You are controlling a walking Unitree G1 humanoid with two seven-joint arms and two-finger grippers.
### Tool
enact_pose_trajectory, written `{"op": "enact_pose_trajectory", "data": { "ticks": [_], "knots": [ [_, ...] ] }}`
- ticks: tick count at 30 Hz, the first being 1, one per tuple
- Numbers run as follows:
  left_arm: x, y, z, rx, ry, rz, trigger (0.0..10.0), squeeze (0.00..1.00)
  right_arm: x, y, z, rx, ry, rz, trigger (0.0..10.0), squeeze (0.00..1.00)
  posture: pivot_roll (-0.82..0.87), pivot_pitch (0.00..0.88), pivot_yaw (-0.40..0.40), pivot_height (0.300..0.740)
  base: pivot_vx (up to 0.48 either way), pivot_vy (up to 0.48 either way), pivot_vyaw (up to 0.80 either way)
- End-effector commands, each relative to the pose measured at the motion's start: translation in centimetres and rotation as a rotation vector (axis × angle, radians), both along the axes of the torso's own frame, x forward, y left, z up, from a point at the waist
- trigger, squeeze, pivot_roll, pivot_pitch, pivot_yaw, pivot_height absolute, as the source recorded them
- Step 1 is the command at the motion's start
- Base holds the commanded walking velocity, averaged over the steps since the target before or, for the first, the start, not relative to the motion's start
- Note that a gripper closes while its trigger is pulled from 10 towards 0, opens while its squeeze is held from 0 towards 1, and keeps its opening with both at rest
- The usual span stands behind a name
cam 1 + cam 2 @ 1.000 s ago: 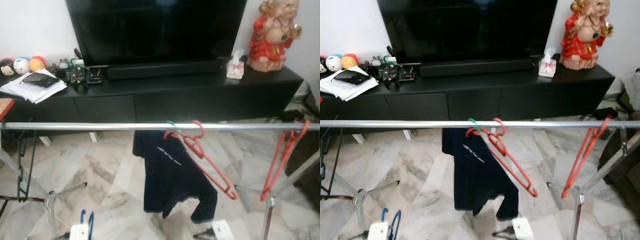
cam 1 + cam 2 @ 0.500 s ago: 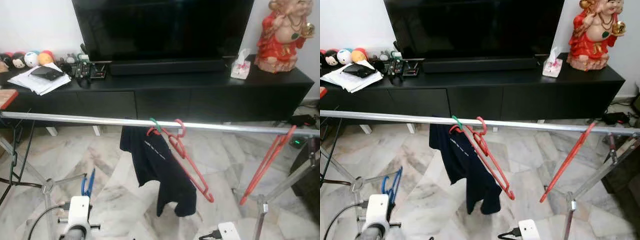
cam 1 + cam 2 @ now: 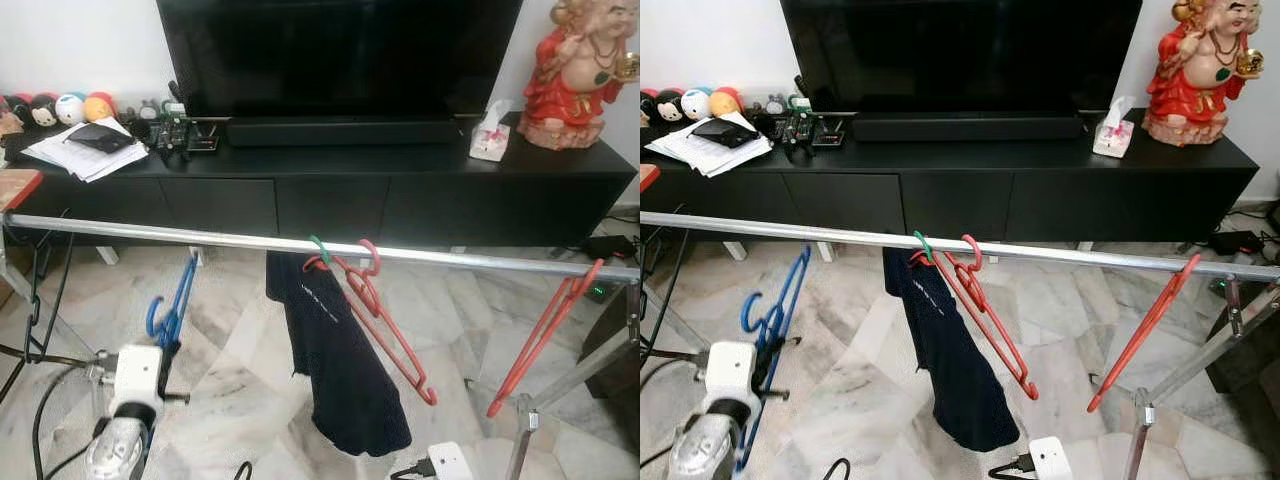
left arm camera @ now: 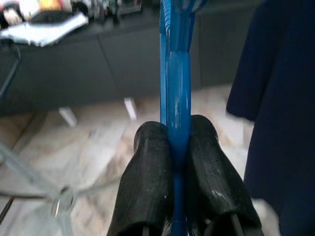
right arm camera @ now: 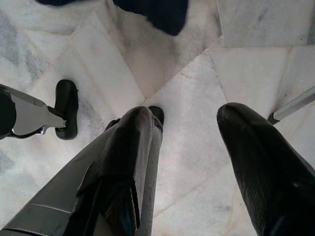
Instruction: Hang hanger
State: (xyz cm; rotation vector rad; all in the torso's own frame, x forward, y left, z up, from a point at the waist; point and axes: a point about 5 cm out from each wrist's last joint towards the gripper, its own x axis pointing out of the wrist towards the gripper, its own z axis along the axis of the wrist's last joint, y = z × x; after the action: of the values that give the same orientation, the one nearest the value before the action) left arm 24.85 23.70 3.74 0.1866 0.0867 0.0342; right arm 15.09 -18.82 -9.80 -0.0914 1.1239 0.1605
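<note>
The blue hanger is clamped between the left end effector fingers at seven o'clock, hook raised toward the rail for hanging; the right end effector is held apart, idle.

No legible text showing anywhere. The dark shirt hanging on the silver rail is carrying a short pale line of print on the chest, too small and blurred to make out. The papers lying on the black TV console are showing no readable writing. The tissue pack is bearing only faint, unreadable markings.
</note>
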Motion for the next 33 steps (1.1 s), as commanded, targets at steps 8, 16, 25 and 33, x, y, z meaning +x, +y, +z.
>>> {"op": "enact_pose_trajectory", "data": {
  "ticks": [8,16,25,33],
  "knots": [
    [-1.8,-2.0,1.1,-0.034,-0.057,-0.033,10.0,0.0,0.1,0.0,0.1,-0.005,-0.007,0.008,10.0,0.0,-0.11,0.0,0.008,0.74,0.0,0.0,0.0],
    [-4.1,-2.6,0.8,-0.034,-0.012,-0.032,10.0,0.0,0.1,-0.1,0.1,-0.007,-0.001,0.023,10.0,0.0,-0.09,0.0,0.002,0.74,0.0,0.0,0.0],
    [-2.8,-3.3,1.6,-0.05,-0.021,-0.028,10.0,0.0,0.1,0.0,0.0,-0.008,-0.002,0.021,10.0,0.0,-0.1,0.0,0.007,0.74,0.0,0.0,0.0],
    [-3.2,-3.0,1.9,-0.042,-0.016,-0.024,10.0,0.0,0.2,0.0,0.1,-0.008,-0.001,0.022,10.0,0.0,-0.09,0.0,0.005,0.74,0.266,0.0,0.0]
  ]
}}
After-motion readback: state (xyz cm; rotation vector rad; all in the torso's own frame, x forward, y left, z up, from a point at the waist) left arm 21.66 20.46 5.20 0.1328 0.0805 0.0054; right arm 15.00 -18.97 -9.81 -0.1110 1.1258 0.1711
